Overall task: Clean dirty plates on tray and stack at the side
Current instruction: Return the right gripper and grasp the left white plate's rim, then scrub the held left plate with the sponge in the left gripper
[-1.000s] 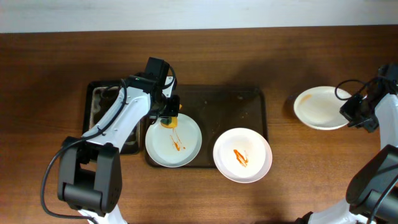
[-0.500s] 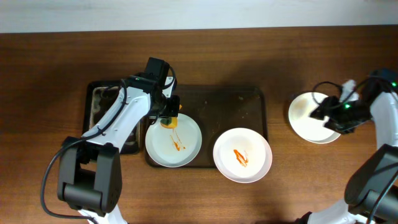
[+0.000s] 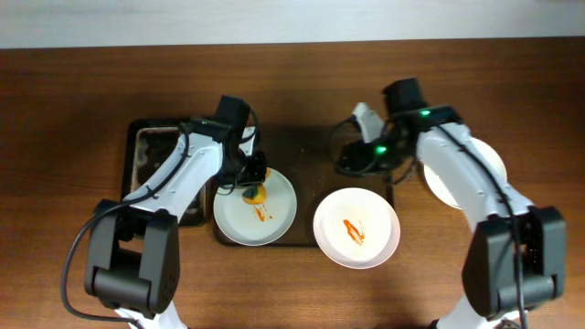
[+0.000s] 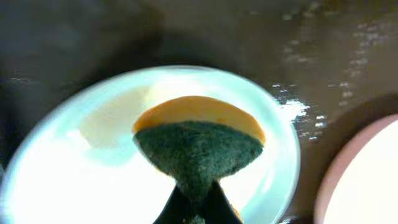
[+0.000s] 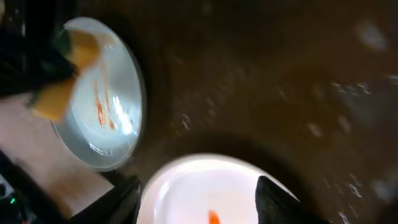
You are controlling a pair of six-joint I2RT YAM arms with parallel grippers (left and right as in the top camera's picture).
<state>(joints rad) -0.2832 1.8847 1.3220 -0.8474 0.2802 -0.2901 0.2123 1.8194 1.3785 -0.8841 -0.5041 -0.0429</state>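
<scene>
A pale grey-green plate (image 3: 239,219) with an orange smear lies at the left of the dark brown tray (image 3: 315,144). My left gripper (image 3: 252,179) is shut on a yellow and green sponge (image 4: 198,146), which rests on that plate (image 4: 68,180) just behind its middle. A white plate (image 3: 356,228) with an orange smear overlaps the tray's front right corner. My right gripper (image 3: 351,158) hovers open and empty over the tray, just behind this white plate (image 5: 205,186). Another white plate (image 3: 489,164) sits on the table at the right, partly hidden by my right arm.
A narrow black tray (image 3: 146,169) lies left of the brown tray, under my left arm. The brown tray's back half (image 5: 267,81) is bare and wet with droplets. Bare wooden table (image 3: 512,82) surrounds everything.
My right gripper opened, left the white plate at the right side and swung left over the tray. My left gripper moved the sponge slightly inward on the grey-green plate.
</scene>
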